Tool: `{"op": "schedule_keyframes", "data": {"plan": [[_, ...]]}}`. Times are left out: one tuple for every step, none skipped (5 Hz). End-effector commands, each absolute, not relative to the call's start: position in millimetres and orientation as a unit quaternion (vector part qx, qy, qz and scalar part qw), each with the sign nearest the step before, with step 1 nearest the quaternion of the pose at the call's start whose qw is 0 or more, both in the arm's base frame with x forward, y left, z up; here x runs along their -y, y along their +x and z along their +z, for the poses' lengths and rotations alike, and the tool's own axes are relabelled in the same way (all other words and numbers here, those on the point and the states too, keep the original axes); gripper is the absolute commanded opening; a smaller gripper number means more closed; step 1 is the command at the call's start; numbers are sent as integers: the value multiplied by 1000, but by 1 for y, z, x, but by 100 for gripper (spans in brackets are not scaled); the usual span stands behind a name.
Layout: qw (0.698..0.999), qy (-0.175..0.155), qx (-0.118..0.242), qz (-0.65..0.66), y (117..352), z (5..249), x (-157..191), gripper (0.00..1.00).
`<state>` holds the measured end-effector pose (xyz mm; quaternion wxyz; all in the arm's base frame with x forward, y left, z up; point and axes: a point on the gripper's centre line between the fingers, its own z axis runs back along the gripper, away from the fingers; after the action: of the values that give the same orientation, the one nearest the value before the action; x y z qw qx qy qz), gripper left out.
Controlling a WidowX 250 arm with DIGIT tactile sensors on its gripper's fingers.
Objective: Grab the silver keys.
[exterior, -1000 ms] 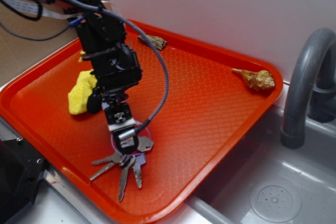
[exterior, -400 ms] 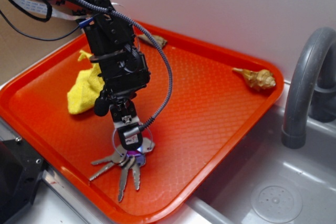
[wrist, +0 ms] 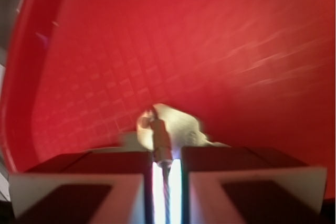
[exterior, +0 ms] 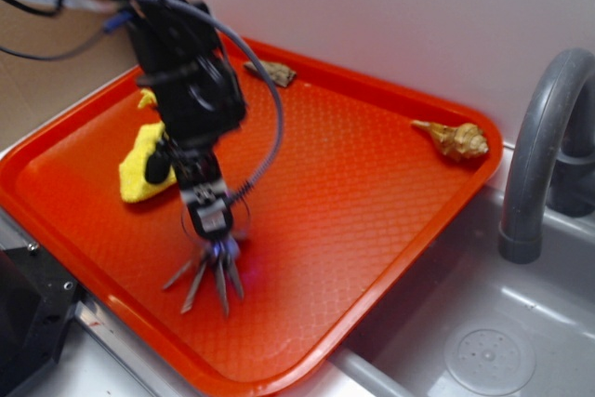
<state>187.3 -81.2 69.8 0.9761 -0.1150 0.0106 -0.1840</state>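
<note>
Gripper (exterior: 216, 241) clamped on silver keys (exterior: 210, 277), blades fanned down near front rim of orange tray (exterior: 372, 174). Yellow cloth (exterior: 142, 167) just behind; tray centre open.

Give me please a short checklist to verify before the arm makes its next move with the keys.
1. Gripper shut on the silver keys: ok; in the wrist view the fingers are nearly together with metal between.
2. All keys off the orange tray: cannot tell; the tips look close to it.
3. Grip secure: cannot tell; both views are blurred.
4. Yellow cloth apart from the keys: ok.
5. Seashell far from the gripper: ok.
</note>
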Motion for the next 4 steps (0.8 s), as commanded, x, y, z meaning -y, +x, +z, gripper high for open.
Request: {"op": "schedule_keyframes", "data": {"plan": [[994,-24,88,-63,199,177,0,0],[997,33,65,1,219,232,-27,0],[997,52,37,34,237,247,-35,0],[997,41,42,40,242,242,-38,0]]}}
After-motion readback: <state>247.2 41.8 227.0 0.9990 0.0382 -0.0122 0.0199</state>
